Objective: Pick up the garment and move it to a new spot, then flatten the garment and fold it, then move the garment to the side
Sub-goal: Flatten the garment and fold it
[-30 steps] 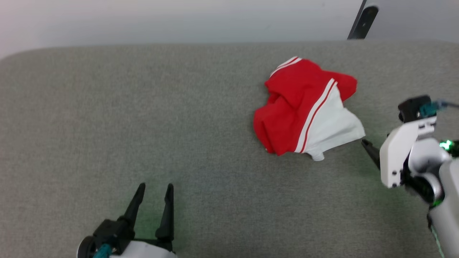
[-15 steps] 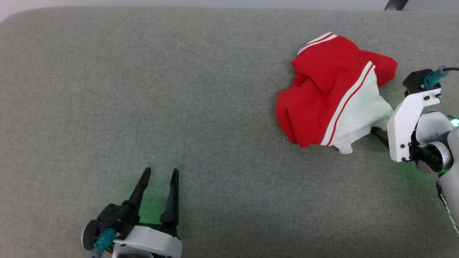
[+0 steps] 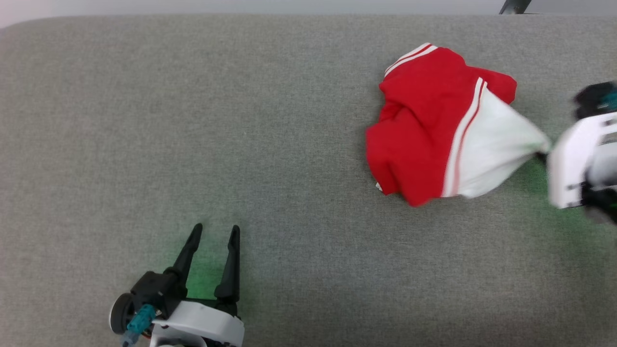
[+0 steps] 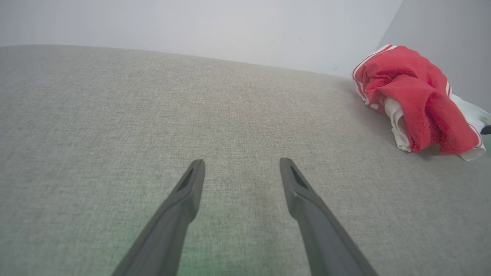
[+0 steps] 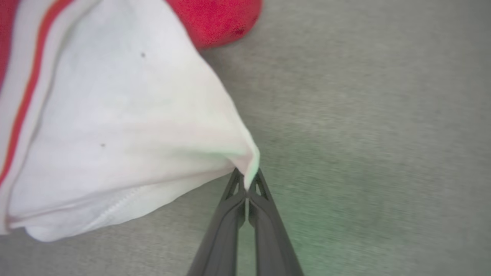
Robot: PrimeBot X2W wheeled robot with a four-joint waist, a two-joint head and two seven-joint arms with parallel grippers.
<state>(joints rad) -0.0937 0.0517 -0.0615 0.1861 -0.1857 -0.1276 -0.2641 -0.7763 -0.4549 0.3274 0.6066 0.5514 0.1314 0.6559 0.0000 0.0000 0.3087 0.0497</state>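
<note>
Head view: high, looking steeply down on the table [image 3: 241, 120], far edge at top. Left wrist view: low, skimming the table toward a pale wall [image 4: 191, 23]. Right wrist view: close in on the garment [image 5: 115, 126]. All three share garment and table.

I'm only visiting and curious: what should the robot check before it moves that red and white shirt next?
1. Right pincer shut on a white corner of the garment: ok.
2. Enough cloth pinched to survive a lift: cannot tell; only a small tip is gripped.
3. Left pincer open, apart from the garment: ok.
4. Bare grey surface available for a new spot: ok.
5. Garment flat: not ok, crumpled.
</note>
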